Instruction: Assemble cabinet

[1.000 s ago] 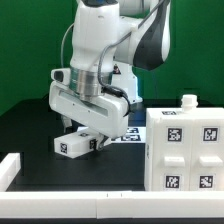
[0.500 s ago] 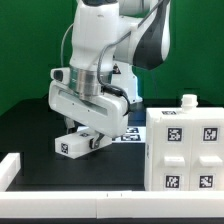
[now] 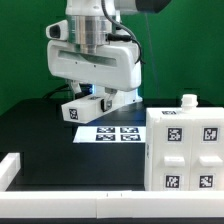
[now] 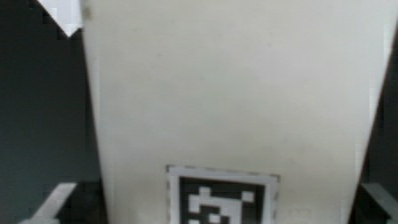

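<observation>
My gripper (image 3: 88, 101) hangs above the black table, shut on a white cabinet panel (image 3: 75, 111) with a square tag on its end. That panel is lifted clear of the table. In the wrist view the panel (image 4: 222, 90) fills most of the picture, its tag (image 4: 222, 198) sitting between my two fingers (image 4: 50, 203), which press on its sides. The white cabinet box (image 3: 185, 150) with several tagged fronts stands at the exterior view's right, a small white knob (image 3: 188, 100) on its top.
The marker board (image 3: 112, 132) lies flat on the table just below and to the right of the held panel. A low white rail (image 3: 12, 168) borders the table at the front left. A green wall stands behind.
The jaws closed on the panel. The arm then rose from the table with it, uncovering the marker board. The cabinet box has not moved.
</observation>
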Robot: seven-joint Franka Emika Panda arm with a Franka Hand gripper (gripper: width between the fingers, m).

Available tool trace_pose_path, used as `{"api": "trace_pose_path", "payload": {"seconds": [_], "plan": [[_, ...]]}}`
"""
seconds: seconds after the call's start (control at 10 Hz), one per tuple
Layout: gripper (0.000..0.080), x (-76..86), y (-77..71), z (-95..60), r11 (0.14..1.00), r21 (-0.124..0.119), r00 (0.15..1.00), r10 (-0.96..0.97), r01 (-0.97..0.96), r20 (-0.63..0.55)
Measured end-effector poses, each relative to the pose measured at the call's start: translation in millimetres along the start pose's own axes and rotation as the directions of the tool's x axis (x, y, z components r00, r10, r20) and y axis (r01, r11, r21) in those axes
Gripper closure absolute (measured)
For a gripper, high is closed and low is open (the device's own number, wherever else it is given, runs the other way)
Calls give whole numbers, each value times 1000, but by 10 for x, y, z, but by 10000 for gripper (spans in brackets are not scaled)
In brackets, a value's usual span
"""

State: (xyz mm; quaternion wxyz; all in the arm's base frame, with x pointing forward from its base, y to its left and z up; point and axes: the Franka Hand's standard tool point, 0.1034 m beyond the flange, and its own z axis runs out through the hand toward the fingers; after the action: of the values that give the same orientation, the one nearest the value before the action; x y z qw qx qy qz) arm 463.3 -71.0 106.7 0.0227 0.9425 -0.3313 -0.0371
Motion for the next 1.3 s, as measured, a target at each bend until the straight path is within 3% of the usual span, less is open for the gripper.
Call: {"api": "trace_pose_path", "payload": {"seconds": [0.4, 0.5, 0.6, 0.7, 0.8, 1.0, 1.2, 1.3], "plan": [[239, -8, -5, 14, 1000, -2, 1000, 3, -3, 5], [239, -6, -189, -147, 1000, -7, 999, -3, 4, 37], [239, 48, -497, -465, 1000, 8, 998, -17, 17, 53], [239, 90, -711, -691, 999, 33, 999, -13, 11, 38], [239, 102, -798, -777, 999, 29, 999, -42, 41, 30], [239, 57, -666, -608, 999, 13, 998, -38, 38, 52], [239, 63, -684, -610, 999, 10, 998, -43, 43, 48], [239, 180, -775, -679, 993, -65, 995, -97, 96, -12]]}}
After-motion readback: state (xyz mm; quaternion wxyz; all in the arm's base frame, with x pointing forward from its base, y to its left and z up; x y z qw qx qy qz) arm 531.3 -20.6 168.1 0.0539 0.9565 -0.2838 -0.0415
